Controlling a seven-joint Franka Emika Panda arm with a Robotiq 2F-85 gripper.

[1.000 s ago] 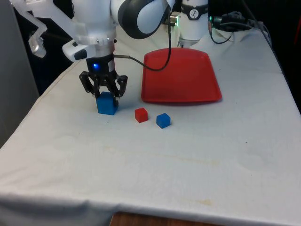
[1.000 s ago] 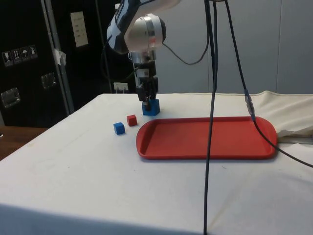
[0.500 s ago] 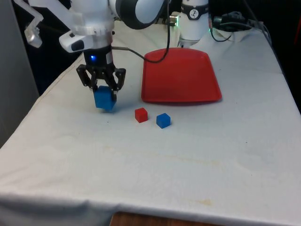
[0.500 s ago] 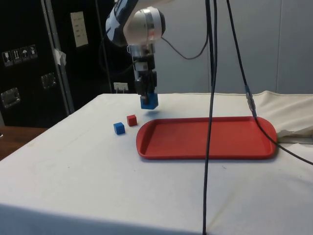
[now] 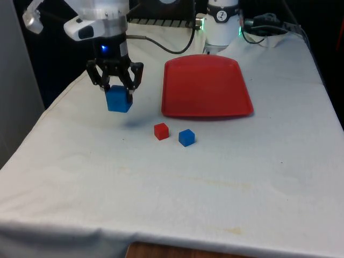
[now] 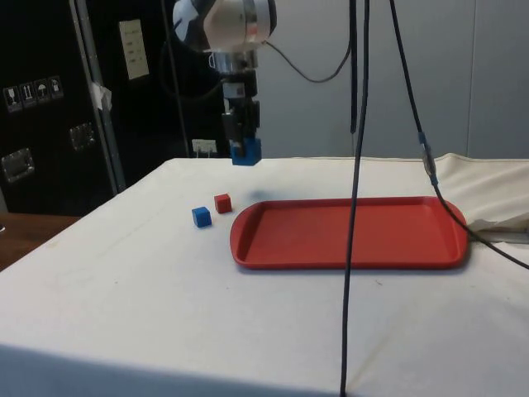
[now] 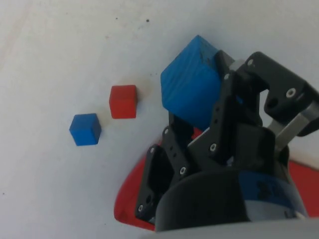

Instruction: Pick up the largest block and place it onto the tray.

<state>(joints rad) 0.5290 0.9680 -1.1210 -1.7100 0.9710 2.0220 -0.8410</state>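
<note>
The white arm (image 5: pixel 99 19) reaches down from above with its wrist vertical, so the gripper (image 5: pixel 115 88) points straight at the table (image 5: pixel 177 188) and hangs clear of the white cloth. The red tray (image 5: pixel 207 86) lies flat on the table to the gripper's side, towards the front view's right, apart from it and lower. The gripper's black fingers (image 7: pixel 227 107) are clamped on the large blue block (image 5: pixel 118 100), which is held in the air, slightly tilted, with its shadow on the cloth beneath. In the side view the block (image 6: pixel 245 151) hangs above the cloth beyond the tray's near corner. Below the gripper and nearer the front camera, the small red block (image 5: pixel 161 131) and the small blue block (image 5: pixel 186 137) rest on the cloth just beside each other, not touching.
</note>
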